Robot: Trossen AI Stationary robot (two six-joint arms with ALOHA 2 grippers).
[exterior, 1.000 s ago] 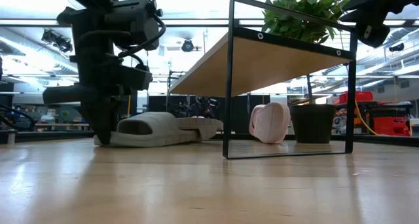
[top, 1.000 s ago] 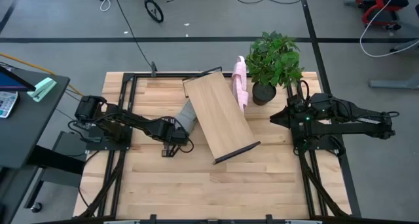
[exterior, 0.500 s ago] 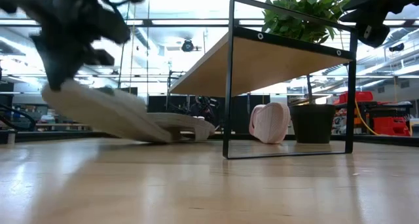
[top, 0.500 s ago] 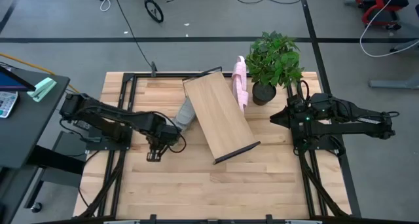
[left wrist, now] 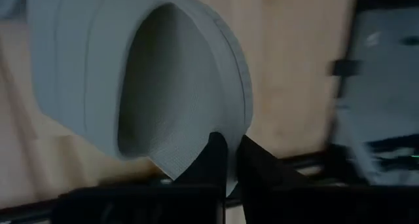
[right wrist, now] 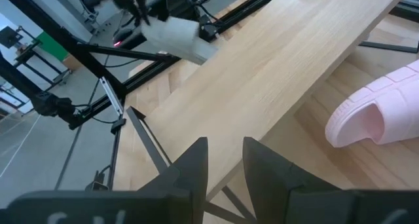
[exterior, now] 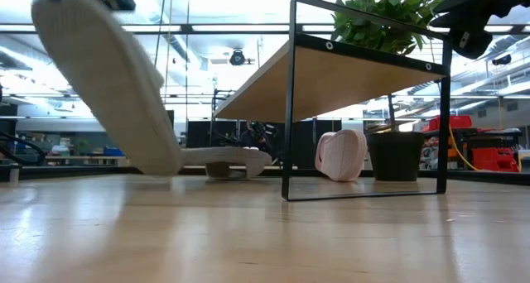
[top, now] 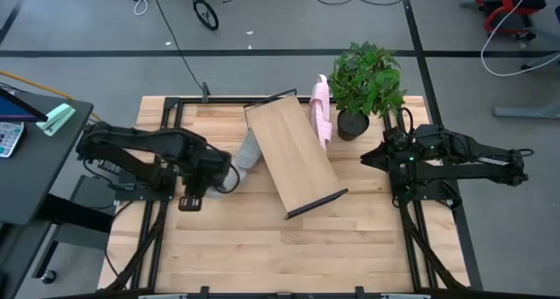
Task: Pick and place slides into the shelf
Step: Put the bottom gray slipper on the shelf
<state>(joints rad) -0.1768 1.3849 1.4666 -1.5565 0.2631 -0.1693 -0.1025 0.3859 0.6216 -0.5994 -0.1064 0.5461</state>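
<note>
Now the left gripper (left wrist: 226, 160) is closed on the edge of the sole of a grey slide (left wrist: 141, 73), and this slide hangs in the air, off the table (top: 289, 246). In the low view the lifted grey slide shows its sole, steeply tilted, with the lower end close to the tabletop. In the high view the gripper is to the left of the shelf (top: 290, 155), near but not touching it. The second grey slide (top: 248, 149) lies flat on the table, just beside the left long edge of the shelf and partly under it. A pink slide (top: 321, 111) stands on its side along the right long edge of the shelf, between the shelf and the potted plant (top: 364, 82). A fourth slide does not show clearly. The board of the shelf carries nothing yet, so the task seems to be at its beginning.

The right gripper (right wrist: 222, 160) waits to the right of the shelf, well apart from the slides; its fingers are a little apart and hold nothing.

The grip looks risky, because the fingers pinch only a thin rim of the sole. If the arm swings fast, the heavy sole can twist and slip out. The hanging lower end can also hit the black frame of the shelf when the slide is carried over, and it can push the light shelf aside. The shelf also stands at an angle on the table, so a wrong release could let the slide fall off its edge.
</note>
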